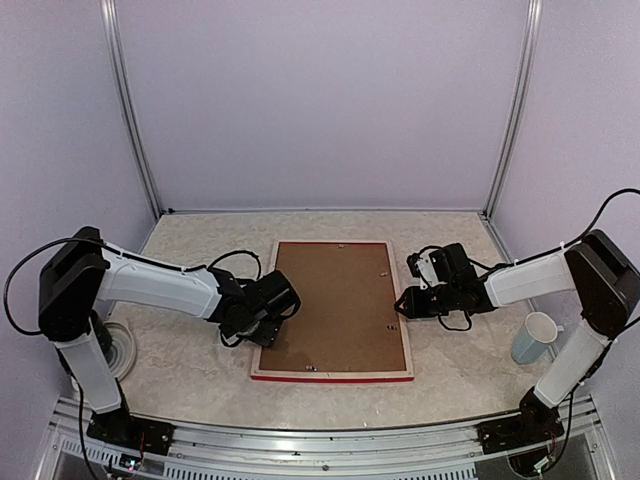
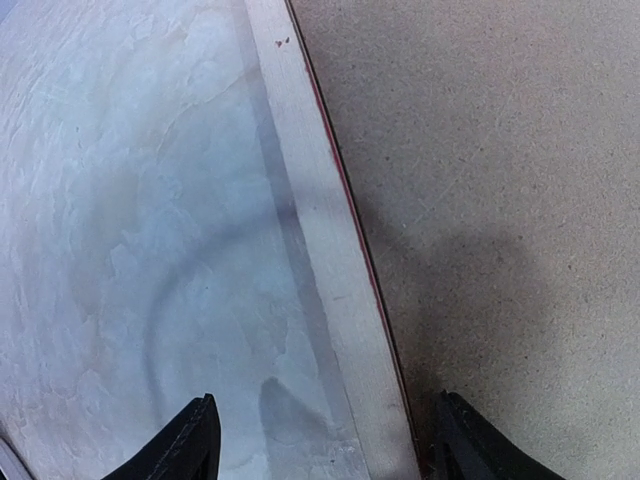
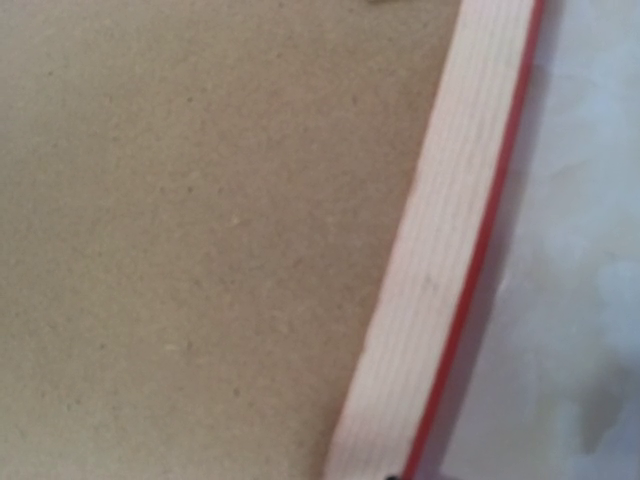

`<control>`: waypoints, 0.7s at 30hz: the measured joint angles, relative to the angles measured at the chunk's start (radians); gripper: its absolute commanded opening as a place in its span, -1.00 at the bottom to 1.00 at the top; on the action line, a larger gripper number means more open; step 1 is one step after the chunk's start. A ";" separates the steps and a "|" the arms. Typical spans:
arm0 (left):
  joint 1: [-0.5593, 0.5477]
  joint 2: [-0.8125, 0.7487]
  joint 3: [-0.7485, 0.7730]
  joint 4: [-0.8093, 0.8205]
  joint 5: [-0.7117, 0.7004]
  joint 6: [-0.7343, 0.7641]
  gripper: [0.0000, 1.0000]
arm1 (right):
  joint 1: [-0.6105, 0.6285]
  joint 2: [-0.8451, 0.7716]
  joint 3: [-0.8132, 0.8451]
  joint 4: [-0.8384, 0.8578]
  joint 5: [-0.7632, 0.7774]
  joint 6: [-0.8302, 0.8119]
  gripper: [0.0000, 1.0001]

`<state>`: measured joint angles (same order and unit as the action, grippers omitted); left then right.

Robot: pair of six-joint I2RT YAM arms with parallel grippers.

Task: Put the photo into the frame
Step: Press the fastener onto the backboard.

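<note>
The frame (image 1: 330, 377) lies face down mid-table, pale wood rim up, a red edge showing. The brown backing board (image 1: 330, 305) fills it. The photo is hidden. My left gripper (image 1: 263, 336) is at the frame's left edge, low over it. In the left wrist view it (image 2: 325, 400) is open, one finger over the table and one over the board (image 2: 500, 200), astride the rim (image 2: 320, 250). My right gripper (image 1: 403, 303) is at the frame's right edge. The right wrist view shows only the board (image 3: 200, 200), the rim (image 3: 440, 270) and some of the table very close, with the fingers out of view.
A pale mug (image 1: 533, 337) stands on the table at the right, near the right arm. A white round object (image 1: 118, 345) lies at the left by the left arm's base. Small metal tabs (image 1: 385, 325) sit along the board's edge. Walls enclose the table.
</note>
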<state>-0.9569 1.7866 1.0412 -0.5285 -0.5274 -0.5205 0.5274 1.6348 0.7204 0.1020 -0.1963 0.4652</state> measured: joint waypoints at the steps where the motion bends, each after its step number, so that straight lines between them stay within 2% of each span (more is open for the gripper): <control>1: -0.003 0.000 0.003 -0.006 -0.002 0.002 0.43 | 0.000 0.000 0.000 0.000 0.000 0.000 -0.46; 11: -0.008 0.000 0.031 -0.095 -0.003 0.021 0.43 | 0.000 0.004 0.000 0.005 -0.010 0.000 -0.47; 21: -0.009 0.000 0.042 -0.116 0.010 0.054 0.43 | 0.000 0.005 0.000 0.006 -0.011 0.000 -0.47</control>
<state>-0.9657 1.7870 1.0832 -0.6441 -0.5179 -0.4667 0.5278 1.6402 0.7204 0.1085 -0.2073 0.4652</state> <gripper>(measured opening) 0.710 0.266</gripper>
